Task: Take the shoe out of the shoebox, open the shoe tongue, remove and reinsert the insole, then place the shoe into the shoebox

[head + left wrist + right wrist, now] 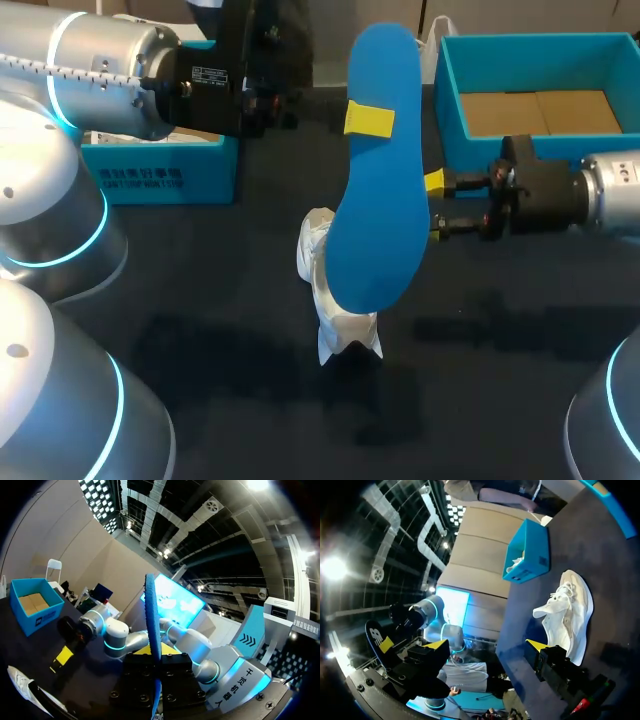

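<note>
My left gripper [368,120] is shut on a blue insole [375,180] and holds it high above the table, toe end down. In the left wrist view the insole [152,625] runs edge-on between the fingers. The white shoe [335,300] lies on the dark table below it, partly hidden by the insole. My right gripper [436,207] hangs open just right of the insole, nothing between its yellow tips. In the right wrist view the shoe [570,610] lies ahead of the open right gripper [487,647]. The open blue shoebox [450,100] stands at the back right.
A second blue box [160,170] stands at the back left, under my left arm; it [527,552] has something white inside. Cardboard lines the bottom of the shoebox [32,605]. The table's near half is bare dark cloth.
</note>
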`<state>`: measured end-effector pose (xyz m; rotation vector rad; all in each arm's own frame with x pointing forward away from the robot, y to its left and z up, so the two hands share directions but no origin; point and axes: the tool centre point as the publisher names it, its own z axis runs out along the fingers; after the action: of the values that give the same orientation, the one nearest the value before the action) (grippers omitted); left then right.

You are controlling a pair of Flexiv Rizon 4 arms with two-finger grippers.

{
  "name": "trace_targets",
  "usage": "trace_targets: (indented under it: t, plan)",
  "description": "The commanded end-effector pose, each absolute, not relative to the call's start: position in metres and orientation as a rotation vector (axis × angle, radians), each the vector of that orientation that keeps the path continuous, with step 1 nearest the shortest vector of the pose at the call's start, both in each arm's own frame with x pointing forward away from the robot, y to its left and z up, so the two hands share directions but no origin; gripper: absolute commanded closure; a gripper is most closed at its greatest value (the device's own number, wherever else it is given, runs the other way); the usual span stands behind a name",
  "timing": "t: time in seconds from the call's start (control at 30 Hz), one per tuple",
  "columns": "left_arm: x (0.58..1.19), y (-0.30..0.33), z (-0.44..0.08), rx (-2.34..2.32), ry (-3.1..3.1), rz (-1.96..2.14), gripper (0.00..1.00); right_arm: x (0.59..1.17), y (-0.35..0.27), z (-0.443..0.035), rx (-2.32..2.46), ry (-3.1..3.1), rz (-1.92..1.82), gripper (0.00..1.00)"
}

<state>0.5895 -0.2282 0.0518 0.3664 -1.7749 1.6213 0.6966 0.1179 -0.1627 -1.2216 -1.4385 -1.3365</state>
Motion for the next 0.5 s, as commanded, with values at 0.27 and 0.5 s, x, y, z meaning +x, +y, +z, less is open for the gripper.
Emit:
trace_targets:
  t: [0.27, 0.5]
  plan:
    - [0.586, -0.219, 0.049, 0.230, -1.822, 1.629, 1.00, 0.698, 0.119, -0.164, -1.221, -1.440, -1.334, 0.00]
    - [0.589, -0.201, 0.032, 0.056, -1.976, 1.733, 1.00, 0.698, 0.119, -0.164, -1.221, -1.440, -1.334, 0.00]
